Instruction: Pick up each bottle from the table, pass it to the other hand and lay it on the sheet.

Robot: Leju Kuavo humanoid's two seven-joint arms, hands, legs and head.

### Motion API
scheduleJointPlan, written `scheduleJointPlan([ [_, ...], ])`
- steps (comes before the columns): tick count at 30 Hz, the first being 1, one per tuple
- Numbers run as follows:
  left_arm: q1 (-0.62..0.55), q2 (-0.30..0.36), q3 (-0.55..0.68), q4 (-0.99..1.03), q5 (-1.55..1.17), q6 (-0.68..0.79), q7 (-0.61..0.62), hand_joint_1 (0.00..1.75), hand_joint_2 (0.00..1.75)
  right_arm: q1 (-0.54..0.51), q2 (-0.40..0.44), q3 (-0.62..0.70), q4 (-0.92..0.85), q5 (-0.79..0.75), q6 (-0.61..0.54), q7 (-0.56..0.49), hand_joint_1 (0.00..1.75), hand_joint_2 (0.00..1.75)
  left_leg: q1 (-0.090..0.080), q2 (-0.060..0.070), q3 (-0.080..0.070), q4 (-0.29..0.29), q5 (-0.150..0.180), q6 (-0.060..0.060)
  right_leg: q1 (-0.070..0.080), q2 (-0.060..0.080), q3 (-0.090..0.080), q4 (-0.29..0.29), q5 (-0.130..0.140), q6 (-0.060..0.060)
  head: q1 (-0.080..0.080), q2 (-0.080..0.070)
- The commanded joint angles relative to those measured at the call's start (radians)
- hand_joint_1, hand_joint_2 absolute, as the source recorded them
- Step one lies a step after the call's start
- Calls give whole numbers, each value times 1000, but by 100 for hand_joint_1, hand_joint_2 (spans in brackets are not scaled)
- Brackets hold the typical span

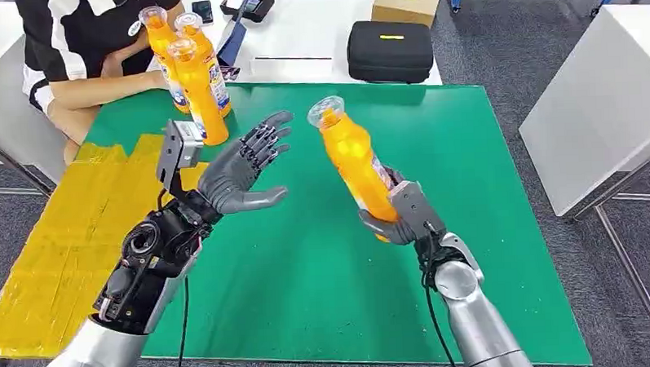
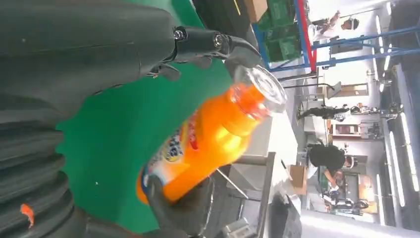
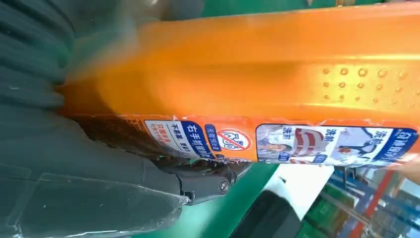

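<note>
My right hand (image 1: 398,213) grips an orange bottle (image 1: 352,161) by its lower body and holds it up above the green mat (image 1: 325,265), clear cap tilted toward my left side. The same bottle (image 2: 208,141) appears in the left wrist view, and its labelled side (image 3: 277,89) shows close up in the right wrist view. My left hand (image 1: 241,168) is open, palm facing the bottle, a short gap away from it. Three more orange bottles (image 1: 189,70) stand upright at the mat's far left corner. The yellow sheet (image 1: 58,242) lies on the left part of the mat.
A person (image 1: 89,53) sits behind the far left corner, arm resting beside the standing bottles. A black case (image 1: 390,51) and a cardboard box (image 1: 407,1) lie on the white table beyond the mat. A white table (image 1: 605,116) stands to the right.
</note>
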Motion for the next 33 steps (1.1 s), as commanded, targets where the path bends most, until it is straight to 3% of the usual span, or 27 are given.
scheduleJointPlan([
  [1, -62, 12, -79, 109, 31, -2, 6, 0, 175, -93, 29, 108, 133, -25, -4, -13, 175, 175, 0, 2, 6, 1, -3, 0, 1, 3, 5, 0, -2, -6, 0, 0],
  [13, -112, -22, -109, 213, 104, 38, 28, 0, 175, -167, 48, 182, 167, -56, -18, -12, 175, 175, 0, 2, 6, 1, -3, 1, 1, 3, 5, 1, -2, -6, 0, 0],
  [33, -102, -12, -82, 258, 131, 64, 21, 0, 175, -189, 56, 201, 196, -72, -27, -17, 175, 175, 0, 2, 7, 1, -3, 0, 1, 3, 5, 1, -2, -6, 0, 0],
])
